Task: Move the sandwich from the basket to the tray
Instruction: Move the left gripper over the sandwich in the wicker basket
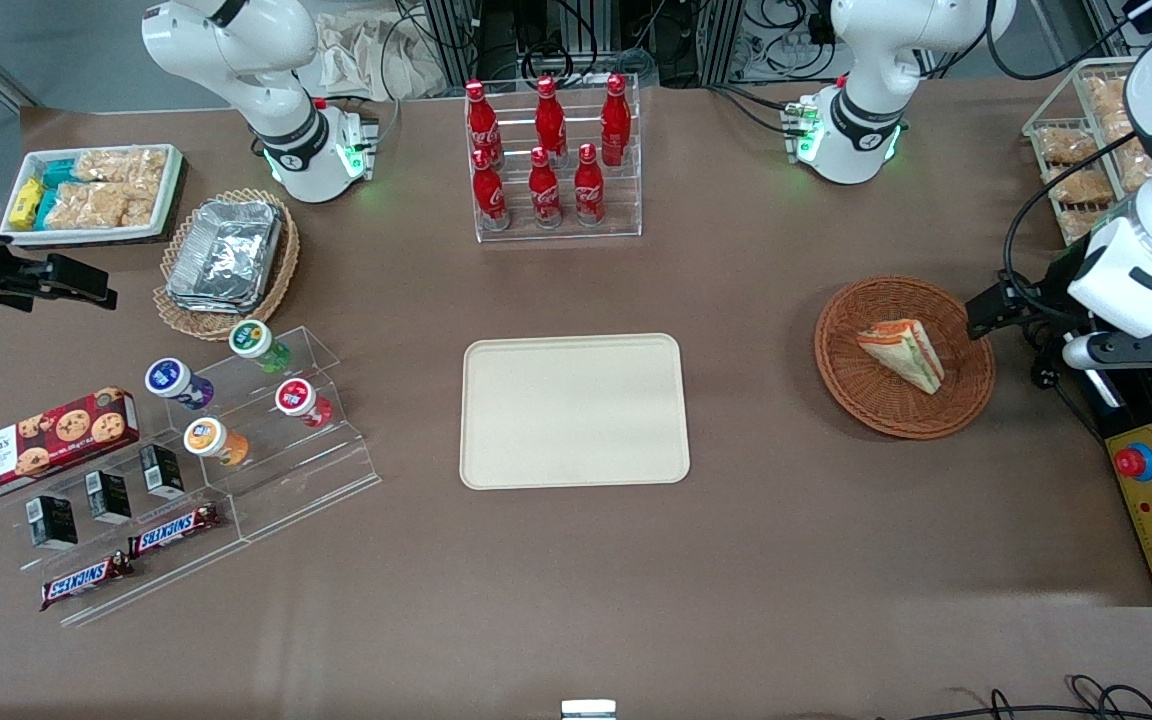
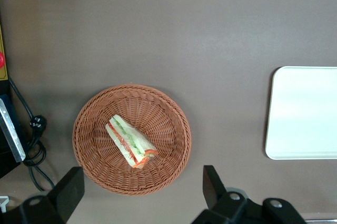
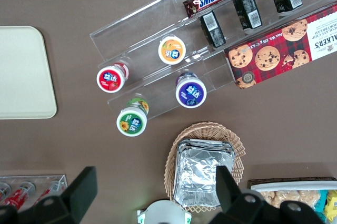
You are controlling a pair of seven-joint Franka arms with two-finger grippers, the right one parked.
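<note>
While the sandwich [image 2: 130, 149] lies in the basket [image 2: 174, 113], the open, empty pincer [image 2: 142, 192] hovers well above it.

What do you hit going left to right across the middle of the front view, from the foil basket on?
Pale wicker basket of foil containers → tray → basket holding the sandwich → left arm's gripper, open, beside the basket at its working-arm edge.

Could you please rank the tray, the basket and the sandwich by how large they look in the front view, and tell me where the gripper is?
1. Tray
2. Basket
3. Sandwich

The gripper hovers open above the basket.
</note>
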